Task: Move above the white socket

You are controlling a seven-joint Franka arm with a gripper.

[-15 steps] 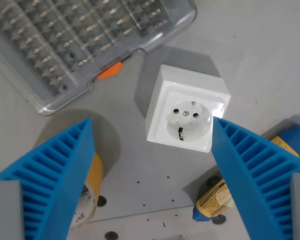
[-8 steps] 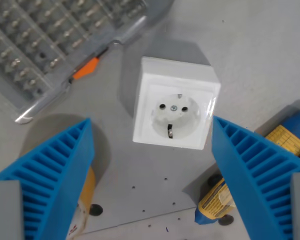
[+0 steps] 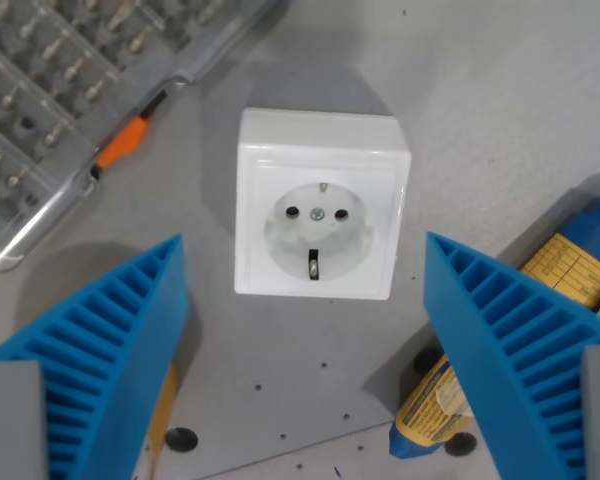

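Beside the white socket (image 3: 320, 206) lie a clear bit case (image 3: 70, 90) and blue pack (image 3: 540, 330).

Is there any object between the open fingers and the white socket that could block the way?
Nothing visible does. The white socket lies on bare table between the two blue fingers. The clear box and the blue and yellow packet lie off to the sides.

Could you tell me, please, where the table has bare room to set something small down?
The widest bare patch of the table is at the wrist view's upper right, beyond the white socket. A smaller patch lies below the socket, between the open pincer fingers. The upper left is crowded by the clear parts box, the lower right by the blue-and-yellow pack.
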